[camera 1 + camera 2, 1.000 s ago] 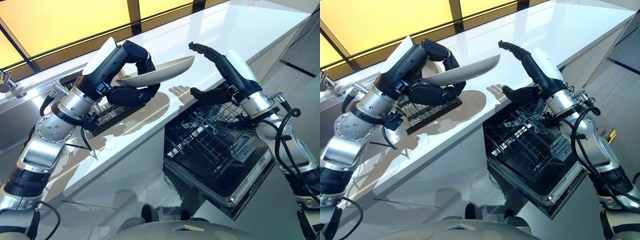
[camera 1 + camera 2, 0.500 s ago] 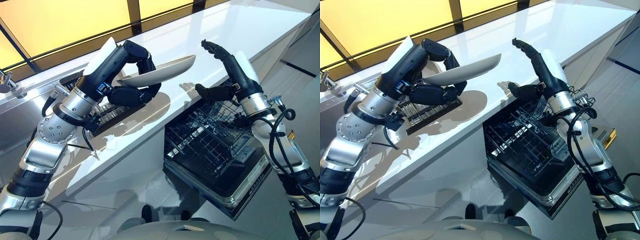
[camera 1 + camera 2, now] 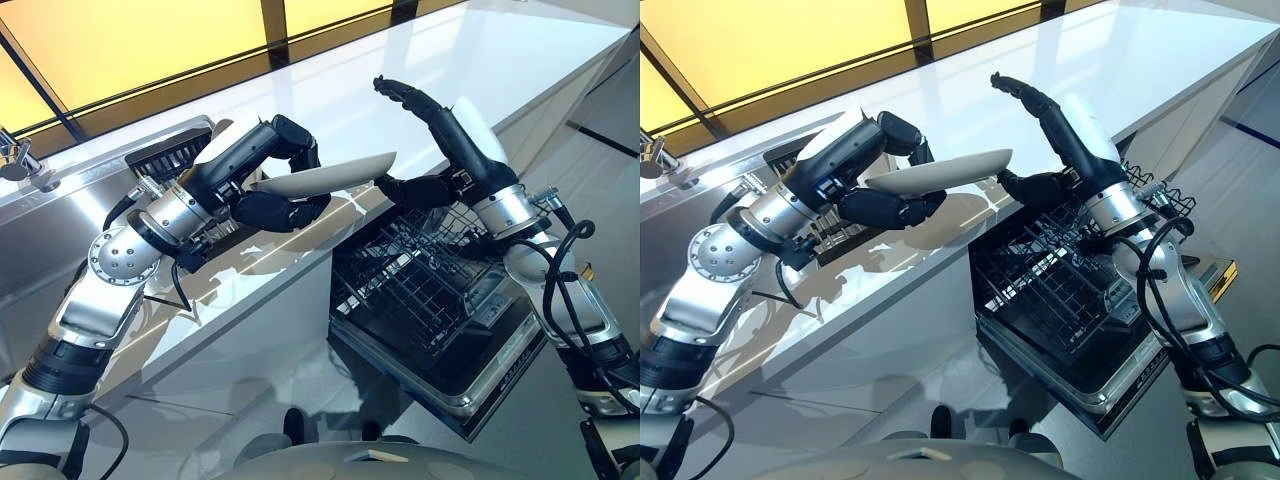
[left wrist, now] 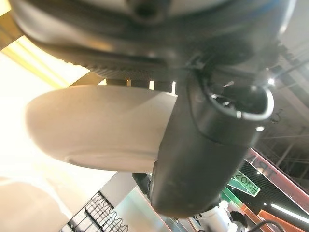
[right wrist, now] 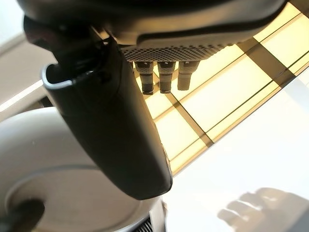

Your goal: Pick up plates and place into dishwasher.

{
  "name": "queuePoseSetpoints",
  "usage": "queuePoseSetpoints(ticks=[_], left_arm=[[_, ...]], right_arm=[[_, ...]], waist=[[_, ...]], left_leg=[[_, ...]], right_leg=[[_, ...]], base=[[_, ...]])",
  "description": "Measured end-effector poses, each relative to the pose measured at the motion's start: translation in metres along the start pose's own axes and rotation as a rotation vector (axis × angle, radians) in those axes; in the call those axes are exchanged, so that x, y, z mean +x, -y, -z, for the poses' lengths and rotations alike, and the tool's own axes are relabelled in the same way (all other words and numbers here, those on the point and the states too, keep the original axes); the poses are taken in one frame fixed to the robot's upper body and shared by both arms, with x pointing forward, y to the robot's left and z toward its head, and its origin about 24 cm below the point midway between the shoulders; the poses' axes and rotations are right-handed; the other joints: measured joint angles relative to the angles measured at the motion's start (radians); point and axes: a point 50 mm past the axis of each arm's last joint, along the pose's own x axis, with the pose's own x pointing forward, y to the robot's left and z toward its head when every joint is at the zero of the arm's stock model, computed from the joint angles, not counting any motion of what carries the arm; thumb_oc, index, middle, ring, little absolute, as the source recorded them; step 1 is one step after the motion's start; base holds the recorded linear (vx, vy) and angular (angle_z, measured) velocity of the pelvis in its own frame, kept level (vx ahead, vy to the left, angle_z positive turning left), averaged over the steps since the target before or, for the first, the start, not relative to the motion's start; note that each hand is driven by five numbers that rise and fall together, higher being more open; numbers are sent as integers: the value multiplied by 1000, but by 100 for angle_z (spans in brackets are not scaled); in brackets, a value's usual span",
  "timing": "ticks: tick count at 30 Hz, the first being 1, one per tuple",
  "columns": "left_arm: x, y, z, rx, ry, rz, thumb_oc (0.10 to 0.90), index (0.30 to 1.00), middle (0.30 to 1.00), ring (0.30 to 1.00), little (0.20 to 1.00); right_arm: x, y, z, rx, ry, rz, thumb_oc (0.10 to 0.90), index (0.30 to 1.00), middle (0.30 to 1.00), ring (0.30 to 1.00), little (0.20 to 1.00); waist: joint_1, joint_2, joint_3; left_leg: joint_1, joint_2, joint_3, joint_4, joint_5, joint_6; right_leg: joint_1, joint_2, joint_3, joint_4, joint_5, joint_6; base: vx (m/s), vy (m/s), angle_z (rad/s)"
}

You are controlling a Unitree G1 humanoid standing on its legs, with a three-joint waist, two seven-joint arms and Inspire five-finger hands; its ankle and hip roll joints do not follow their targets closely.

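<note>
Left eye view: left robot hand (image 3: 262, 190) grips the shallow white plate (image 3: 330, 176) over the tabletop's (image 3: 420, 60) front edge; right robot hand (image 3: 440, 150), spread wide at its rim, should clasp firmly before release.

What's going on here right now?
The left hand holds a white plate in the air over the counter, fingers curled round its rim. The right hand is open at the plate's far edge, thumb under it, set to take it. The dishwasher rack stands pulled out below.

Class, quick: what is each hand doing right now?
Left hand: shut on the white plate.
Right hand: open, thumb under the plate's rim.
</note>
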Motion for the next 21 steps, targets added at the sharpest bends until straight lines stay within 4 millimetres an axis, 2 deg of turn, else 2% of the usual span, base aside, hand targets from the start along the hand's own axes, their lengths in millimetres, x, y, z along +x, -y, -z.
queuePoseSetpoints(ticks=[5, 9, 13, 17, 18, 19, 20, 21], left_arm=[[0, 1, 3, -20, -31, 55, 100, 300, 300, 300, 200], [0, 3, 3, -32, -33, 96, 100, 300, 300, 300, 200], [2, 7, 2, -56, -24, 115, 100, 300, 300, 300, 200], [2, 8, 3, -57, -24, 119, 100, 300, 300, 300, 200], [2, 8, 3, -58, -24, 122, 100, 300, 300, 300, 200], [3, 9, 3, -60, -24, 126, 100, 300, 300, 300, 200], [3, 9, 3, -62, -24, 129, 100, 300, 300, 300, 200], [3, 9, 3, -62, -24, 129, 100, 300, 300, 300, 200]], right_arm=[[1, -3, -1, 13, 6, -178, 800, 900, 900, 900, 900], [9, -11, -14, 63, 78, -315, 800, 900, 900, 900, 900], [15, -12, -23, 62, 122, -356, 800, 900, 900, 900, 900], [15, -12, -24, 62, 123, -374, 800, 900, 900, 900, 900], [15, -13, -24, 63, 123, -377, 753, 860, 860, 860, 853], [15, -13, -23, 65, 121, -382, 221, 404, 404, 404, 321], [15, -13, -23, 75, 120, -388, 100, 300, 300, 300, 200], [15, -13, -23, 81, 119, -391, 100, 300, 300, 300, 200]], waist=[[-2, 0, 1], [-5, 1, 3], [0, -1, 4], [1, -1, 4], [1, -2, 4], [0, -2, 4], [0, -2, 5], [0, -2, 5]], left_leg=[[0, 0, 0, 0, 0, 0], [0, 0, -1, 0, 0, 0], [1, -1, -2, 0, 1, 0], [1, -1, -5, 0, 1, 1], [2, -1, -4, 0, 0, 1], [2, -1, -4, 0, 1, 1], [1, -1, -4, 0, 1, 1], [2, -1, -4, 0, 0, 0]], right_leg=[[0, 0, 0, 0, 0, 0], [1, 0, -2, 0, 0, 0], [2, 0, -2, 0, 0, 0], [4, -1, -2, 0, 0, 0], [4, -1, -2, 0, -1, 0], [4, 0, -1, 0, 0, 0], [4, 0, -1, 0, 0, 0], [4, 0, -1, 0, -1, 0]], base=[[26, -3, 0], [0, 0, 0], [0, 0, 0], [31, 0, 1], [0, 0, 0], [0, 0, 0], [0, 0, 0], [0, 0, 0]])
